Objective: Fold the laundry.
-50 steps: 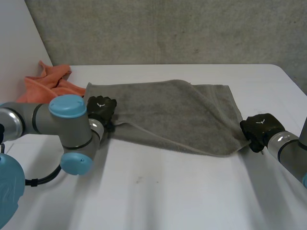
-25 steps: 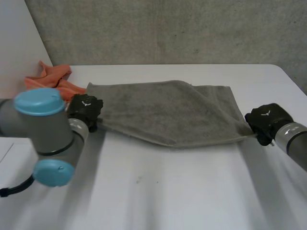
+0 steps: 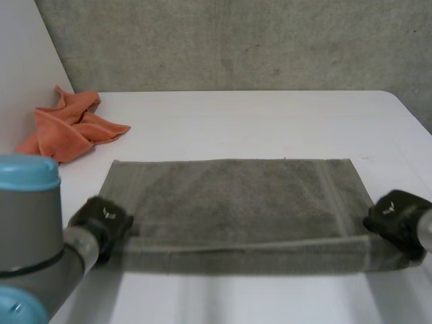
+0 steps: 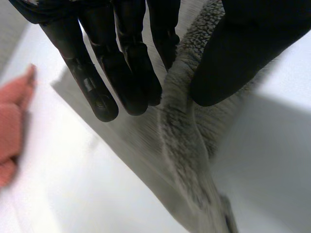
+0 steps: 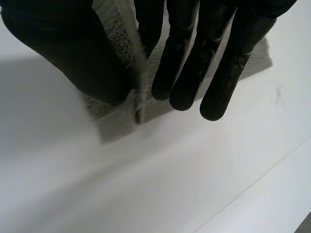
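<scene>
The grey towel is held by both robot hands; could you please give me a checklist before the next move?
1. Left robot hand pinches grey towel at near left corner: ok.
2. Right robot hand pinches near right corner: ok.
3. Towel spread without bunching: ok.
4. Orange cloth apart from towel: ok.
5. Bare table beyond far edge: ok.
6. Nothing under towel: cannot tell.

Covered by left hand (image 3: 101,219) at 8 o'clock: near corner of grey towel (image 3: 236,196). Likewise at 4 o'clock under right hand (image 3: 398,217). Cut off at view edges: left arm (image 3: 30,229), right arm (image 3: 426,233).
</scene>
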